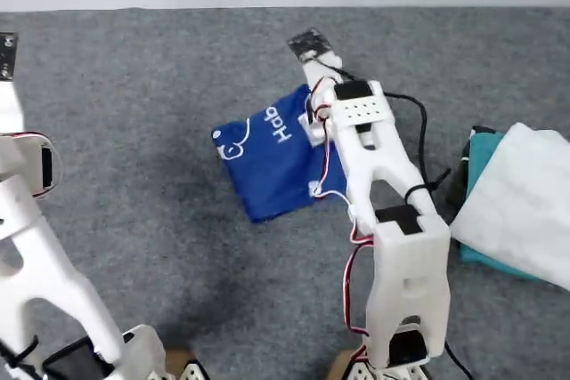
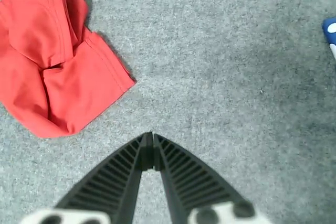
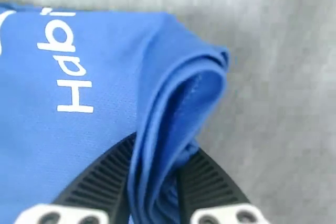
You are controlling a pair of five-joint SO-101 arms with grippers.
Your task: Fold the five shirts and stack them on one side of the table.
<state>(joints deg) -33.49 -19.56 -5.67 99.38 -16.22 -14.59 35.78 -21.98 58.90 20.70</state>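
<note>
While the right pincer (image 3: pixel 164 149) is clamped on a folded edge of the blue shirt (image 1: pixel 272 162), with layers of blue cloth pinched between its two black jaws, the left pincer (image 2: pixel 151 139) hangs over bare grey desk (image 1: pixel 134 86) with its jaws pressed together on nothing. The blue shirt lies near the middle of the desk, gathered into a rough rectangle with its white lettering facing up. The right arm stretches over the blue shirt's right-hand edge and covers part of it in the high view. Well to the right of the blue shirt, at the desk's edge, a white shirt (image 1: pixel 521 202) lies flat on top of a teal shirt (image 1: pixel 485 153), whose rim pokes out on the side toward the blue shirt. A red shirt (image 2: pixel 58 61) lies crumpled and unfolded, well apart from the blue shirt, with open desk between them.
</note>
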